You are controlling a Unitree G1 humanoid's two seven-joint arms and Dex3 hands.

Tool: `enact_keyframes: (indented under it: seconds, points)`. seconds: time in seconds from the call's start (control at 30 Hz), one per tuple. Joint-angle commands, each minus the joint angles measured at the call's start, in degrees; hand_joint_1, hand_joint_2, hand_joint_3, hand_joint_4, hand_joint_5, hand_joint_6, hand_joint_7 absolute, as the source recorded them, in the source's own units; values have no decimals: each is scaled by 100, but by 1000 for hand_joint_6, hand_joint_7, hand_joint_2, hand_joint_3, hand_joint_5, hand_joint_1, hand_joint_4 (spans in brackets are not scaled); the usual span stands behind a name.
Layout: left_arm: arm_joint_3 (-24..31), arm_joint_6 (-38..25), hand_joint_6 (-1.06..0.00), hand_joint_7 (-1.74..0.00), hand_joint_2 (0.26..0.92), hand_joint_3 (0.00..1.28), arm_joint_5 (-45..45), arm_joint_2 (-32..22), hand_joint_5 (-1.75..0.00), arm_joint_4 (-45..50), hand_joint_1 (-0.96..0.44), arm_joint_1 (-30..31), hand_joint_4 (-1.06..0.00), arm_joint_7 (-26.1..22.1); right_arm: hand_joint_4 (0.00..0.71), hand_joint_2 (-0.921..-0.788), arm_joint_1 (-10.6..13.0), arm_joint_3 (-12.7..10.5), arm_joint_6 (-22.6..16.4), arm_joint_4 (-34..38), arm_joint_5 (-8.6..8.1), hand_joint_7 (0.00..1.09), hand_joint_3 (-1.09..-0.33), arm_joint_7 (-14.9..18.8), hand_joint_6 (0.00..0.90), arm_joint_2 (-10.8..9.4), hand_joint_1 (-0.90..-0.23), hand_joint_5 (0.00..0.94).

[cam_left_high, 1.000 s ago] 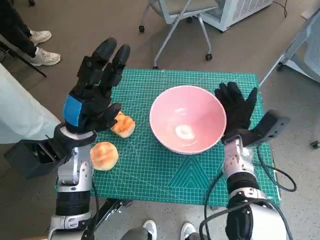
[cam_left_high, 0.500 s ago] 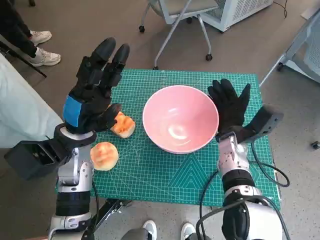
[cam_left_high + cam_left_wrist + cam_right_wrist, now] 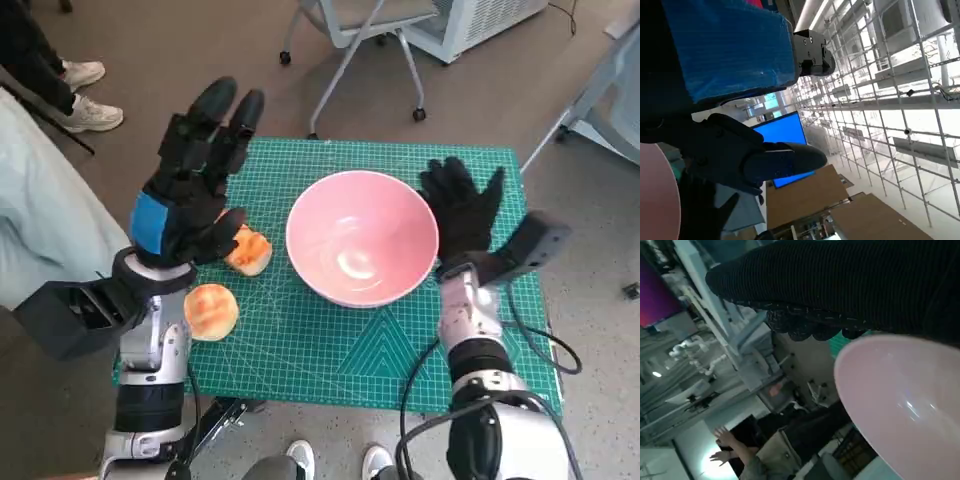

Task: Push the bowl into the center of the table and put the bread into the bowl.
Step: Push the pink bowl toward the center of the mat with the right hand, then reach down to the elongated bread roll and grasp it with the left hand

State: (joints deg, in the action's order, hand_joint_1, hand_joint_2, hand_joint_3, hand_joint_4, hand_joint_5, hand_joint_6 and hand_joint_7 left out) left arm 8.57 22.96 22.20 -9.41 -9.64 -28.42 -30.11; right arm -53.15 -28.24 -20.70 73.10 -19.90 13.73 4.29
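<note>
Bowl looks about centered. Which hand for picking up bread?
Left. The left hand hovers open right beside both bread rolls; the right hand is across the bowl.

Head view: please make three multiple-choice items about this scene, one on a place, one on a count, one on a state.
1. Where is the right robot hand?
A. beside the bowl's right rim
B. inside the bowl
C. on the floor

2. How many bread pieces lie on the mat?
A. one
B. two
C. four

3. What does the bowl hold?
A. bread
B. water
C. nothing

Answers:
1 A: the right robot hand is at the rim of the bowl.
2 B: one bread roll and another bread piece.
3 C: its pink inside is bare.
</note>
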Motion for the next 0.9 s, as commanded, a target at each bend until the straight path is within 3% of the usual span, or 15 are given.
enact_keyframes:
  seconds: [0.03,0.27,0.47,0.67,0.9]
  points:
    - [-59,-90,1,-408,921,487,-22,16,0,76,-597,26,-118,22,160,-921,115,113,-372,-151,123,164,-829,104,195,96,-554,1]
    - [-140,-152,1,-399,921,490,-48,61,0,97,-600,-49,-118,60,152,-921,391,577,-1473,-740,485,171,-824,481,209,149,-581,0]
    - [-195,-169,1,-403,921,494,-52,99,0,48,-601,-142,-111,61,167,-921,749,954,-2032,-1566,614,180,-793,864,209,176,-630,7]
    - [-293,-240,1,-414,921,497,-40,186,-4,106,-600,-204,-116,85,186,-921,1221,1373,-2155,-2806,720,203,-769,1040,223,235,-654,13]
    - [-389,-258,1,-428,921,495,-38,230,-8,116,-590,-284,-123,41,189,-921,1665,1708,-1833,-4007,695,227,-774,1031,228,261,-642,12]
